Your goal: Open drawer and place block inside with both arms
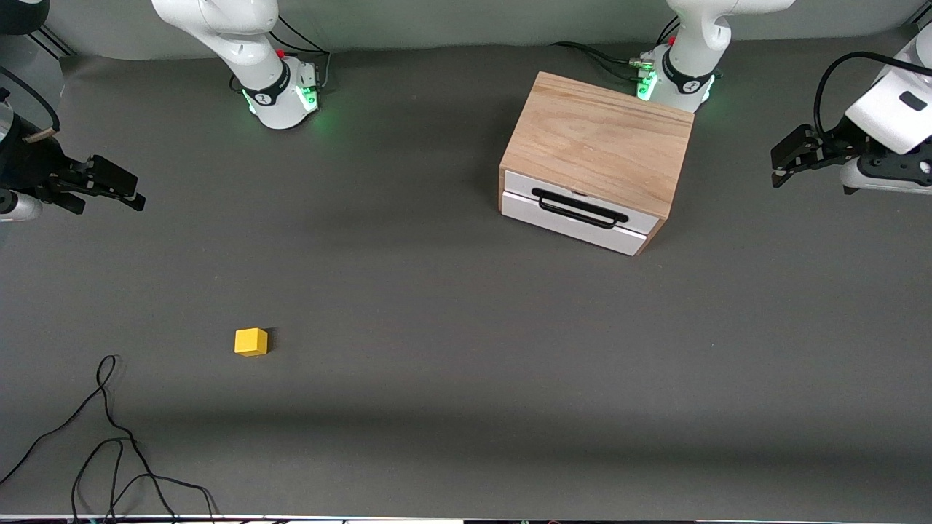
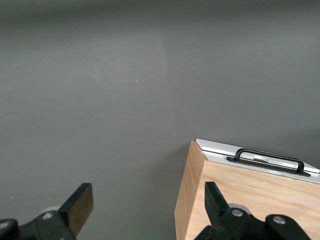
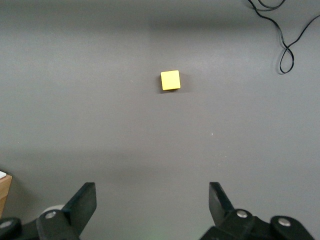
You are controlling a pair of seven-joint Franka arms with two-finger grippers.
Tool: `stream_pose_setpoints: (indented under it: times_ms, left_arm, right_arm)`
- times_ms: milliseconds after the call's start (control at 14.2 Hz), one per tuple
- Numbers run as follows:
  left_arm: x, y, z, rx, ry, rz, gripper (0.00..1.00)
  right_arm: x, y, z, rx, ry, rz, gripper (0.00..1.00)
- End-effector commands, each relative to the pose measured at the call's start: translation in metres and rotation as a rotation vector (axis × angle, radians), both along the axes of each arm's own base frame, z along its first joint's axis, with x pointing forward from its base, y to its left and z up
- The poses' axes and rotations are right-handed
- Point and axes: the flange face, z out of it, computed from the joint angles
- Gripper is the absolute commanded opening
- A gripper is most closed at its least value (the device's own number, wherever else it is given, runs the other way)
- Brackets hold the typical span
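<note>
The light-wood cabinet (image 1: pixel 601 138) stands near the left arm's base. Its drawer (image 1: pixel 575 212) has a white front and a black bar handle (image 1: pixel 579 207) and is shut. The cabinet also shows in the left wrist view (image 2: pixel 250 200), with the handle (image 2: pixel 270 160). The yellow block (image 1: pixel 251 341) lies on the table toward the right arm's end, nearer the front camera; it shows in the right wrist view (image 3: pixel 170 80). My left gripper (image 1: pixel 779 164) (image 2: pixel 149 205) is open and empty, in the air beside the cabinet. My right gripper (image 1: pixel 135 196) (image 3: pixel 152 202) is open and empty, over the table's right-arm end.
A black cable (image 1: pixel 109 437) lies looped on the grey table (image 1: pixel 437 327) near its front edge, close to the block; it shows in the right wrist view (image 3: pixel 285 45). Both arm bases (image 1: pixel 280 91) stand along the table's back edge.
</note>
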Motion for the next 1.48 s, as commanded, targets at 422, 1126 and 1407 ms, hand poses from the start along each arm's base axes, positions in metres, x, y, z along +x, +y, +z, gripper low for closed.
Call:
stream_pose_setpoints:
  times_ms: [422,1126,1407]
  left_arm:
    - [0.000,-0.003,0.003,0.002,-0.011,-0.020,0.99]
    - [0.001,-0.005,0.005,0.003,-0.017,-0.025,0.99]
    - [-0.001,-0.016,0.005,0.007,-0.015,-0.021,0.99]
  right_arm:
    - [0.014,-0.001,-0.015,0.020,0.015,-0.004,1.00]
    - [0.061,-0.007,-0.043,0.041,0.020,-0.009,1.00]
    - [0.073,-0.008,-0.051,0.046,0.025,-0.007,1.00]
